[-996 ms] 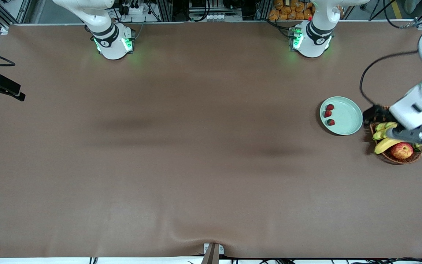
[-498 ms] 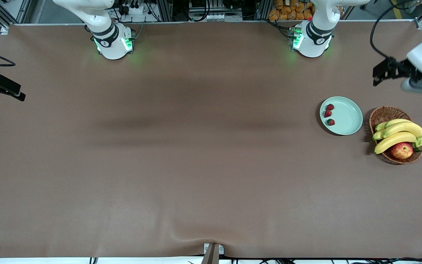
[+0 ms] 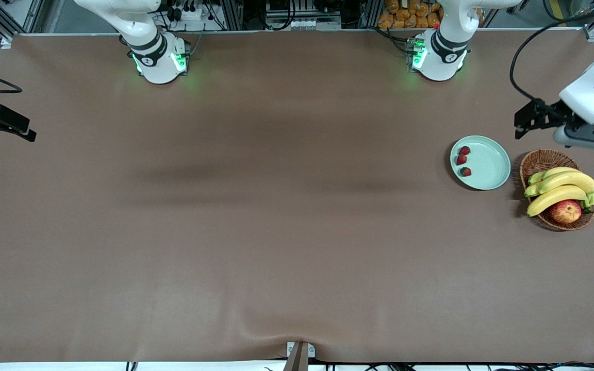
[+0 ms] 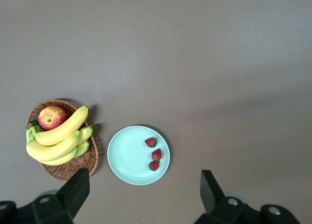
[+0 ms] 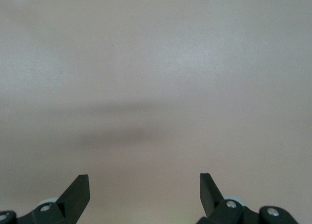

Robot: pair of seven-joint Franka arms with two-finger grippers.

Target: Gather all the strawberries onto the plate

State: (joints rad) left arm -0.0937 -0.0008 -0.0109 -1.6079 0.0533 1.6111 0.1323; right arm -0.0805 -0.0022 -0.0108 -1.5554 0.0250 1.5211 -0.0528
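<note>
All three berries are on the plate, and your left arm has pulled back.

Look at the plate [image 3: 482, 164] at the left arm's end of the table: all three strawberries [image 3: 463, 160] lie on it in a row, close to its rim, with the basket [image 3: 540, 159] of bananas [image 3: 560, 187] and an apple [image 3: 565, 211] just beside it. A second ago your left gripper [image 3: 524, 119] hung just a little lower; now it is up high over bare table, farther from the front camera than the plate, its fingers [image 4: 75, 192] spread wide and holding nothing. Your right gripper [image 5: 145, 194] waits over bare table, wide open and empty too. I think the job is done.
</note>
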